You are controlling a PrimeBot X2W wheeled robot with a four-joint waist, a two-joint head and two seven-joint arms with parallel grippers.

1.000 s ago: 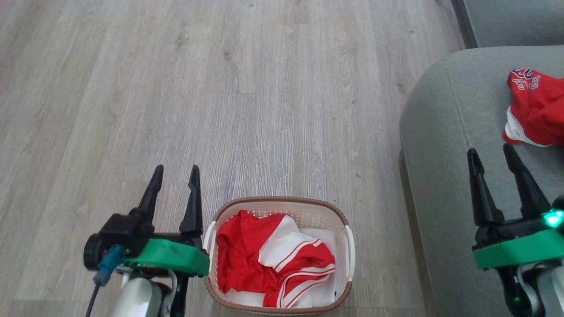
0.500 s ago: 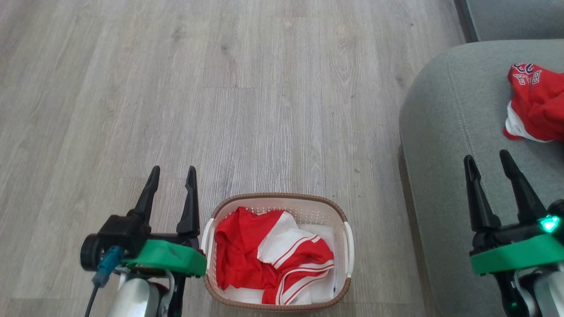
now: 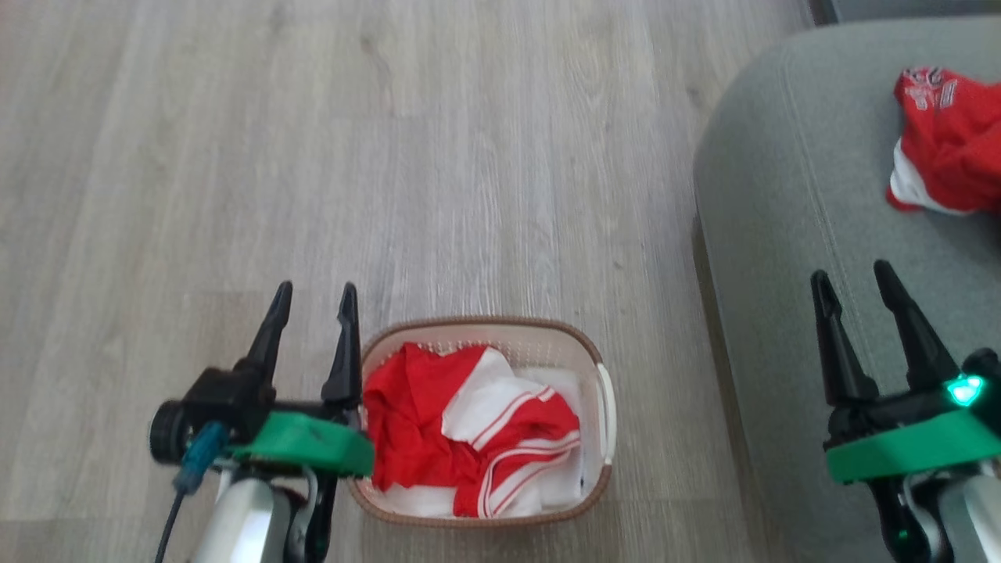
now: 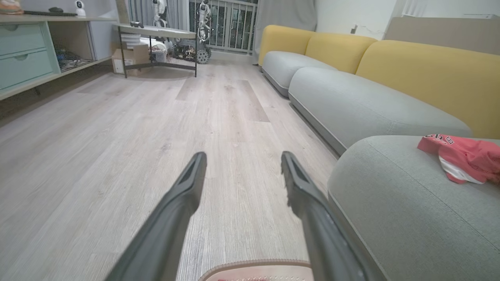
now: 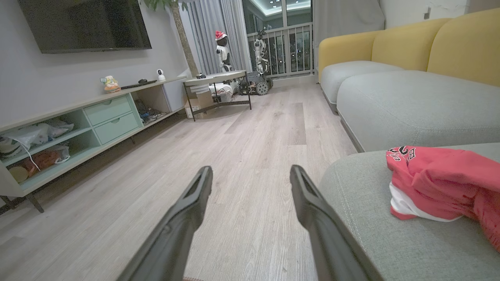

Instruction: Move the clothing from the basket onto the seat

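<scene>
Okay, left to right. The left gripper (image 3: 316,288) hung over the floor (image 3: 469,156), just beside the left wall of the basket (image 3: 500,322). Its jaws were spread wide with nothing between them. Its green wrist mount (image 3: 313,447) overlapped the basket's left rim in the head view; I couldn't tell whether it touched.

The basket sat on the floor between the two grippers, near the left edge of the seat (image 3: 782,219), with a strip of bare floor between them. Red shorts (image 3: 426,446) with white stripes lay crumpled inside and filled most of it. White fabric showed on the shorts' right side.

The seat took up the right side, with a stitched seam running along its top. A red jersey (image 3: 950,133) lay bunched on the seat's top surface, well in from its left edge. Its print was at the far end and a white patch showed at its near left corner.

The right gripper (image 3: 850,271) hung over the seat on the near side of the jersey, apart from it. Its jaws were wide apart and empty. In the right wrist view the jersey lay to the right of the fingers, clear of both.
</scene>
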